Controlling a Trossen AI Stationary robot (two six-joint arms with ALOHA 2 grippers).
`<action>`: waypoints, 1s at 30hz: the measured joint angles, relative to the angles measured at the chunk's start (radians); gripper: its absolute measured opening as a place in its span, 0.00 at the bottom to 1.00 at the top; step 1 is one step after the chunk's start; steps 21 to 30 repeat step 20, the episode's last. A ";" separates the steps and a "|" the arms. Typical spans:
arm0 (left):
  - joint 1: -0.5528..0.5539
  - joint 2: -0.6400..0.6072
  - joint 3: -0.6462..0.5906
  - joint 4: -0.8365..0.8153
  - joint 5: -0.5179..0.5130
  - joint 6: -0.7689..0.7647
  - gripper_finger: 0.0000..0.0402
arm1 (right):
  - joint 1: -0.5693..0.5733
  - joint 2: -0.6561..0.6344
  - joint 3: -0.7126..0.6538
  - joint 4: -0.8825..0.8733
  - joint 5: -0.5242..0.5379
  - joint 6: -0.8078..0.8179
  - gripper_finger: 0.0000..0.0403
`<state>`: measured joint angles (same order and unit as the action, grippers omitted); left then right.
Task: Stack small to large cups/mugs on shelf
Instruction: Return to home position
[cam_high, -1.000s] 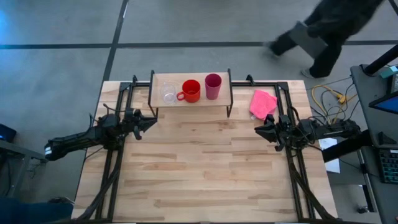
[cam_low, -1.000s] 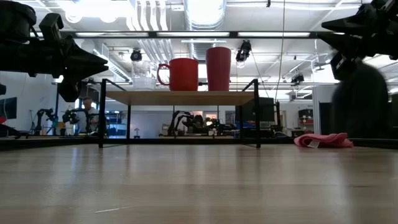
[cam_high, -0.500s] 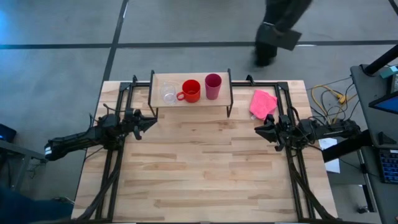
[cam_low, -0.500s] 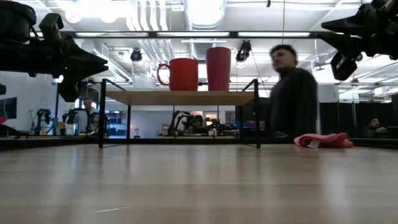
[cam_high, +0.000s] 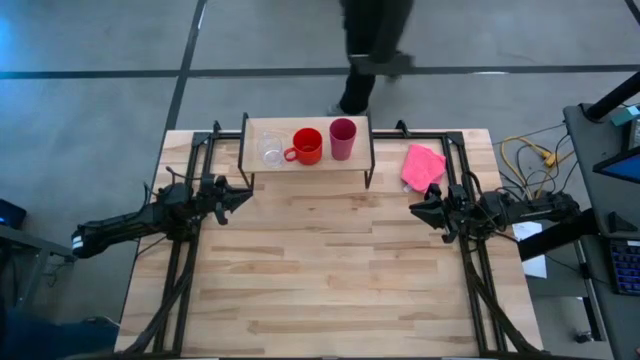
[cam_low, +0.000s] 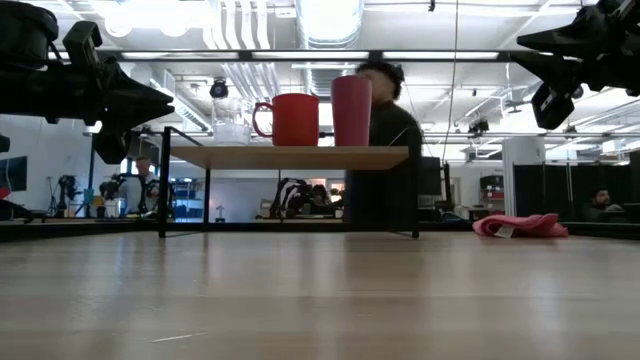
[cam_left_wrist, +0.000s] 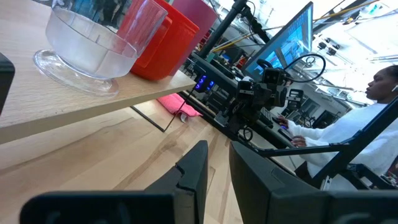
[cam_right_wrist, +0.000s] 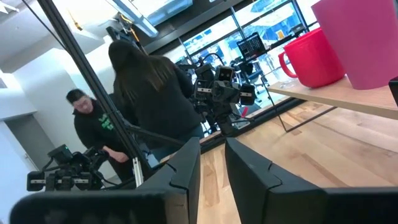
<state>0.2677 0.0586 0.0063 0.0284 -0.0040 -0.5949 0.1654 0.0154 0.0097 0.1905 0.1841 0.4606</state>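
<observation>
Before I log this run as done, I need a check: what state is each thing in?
Clear glass cup: upright on the shelf, left end.
Red mug: upright, middle of the row, handle toward the glass cup.
Magenta tumbler: upright, right end.
Shelf: standing, carrying all three.
Pink cloth: crumpled on the table, right of the shelf.
Left gripper: empty, raised at table's left.
Right gripper: empty, raised at table's right.

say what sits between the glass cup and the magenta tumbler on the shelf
The red-orange mug stands between the glass cup and the magenta tumbler on the shelf; the high and low views show it.
</observation>
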 joint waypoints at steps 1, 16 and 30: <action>0.000 0.000 0.000 0.000 0.000 0.000 0.13 | 0.000 0.000 0.000 0.000 0.000 0.000 0.17; 0.000 0.000 0.000 0.000 0.000 0.000 0.13 | 0.000 0.000 0.000 0.000 0.000 0.000 0.19; 0.000 0.000 0.000 0.000 0.000 0.000 0.13 | 0.000 0.000 0.000 0.000 0.000 0.000 0.18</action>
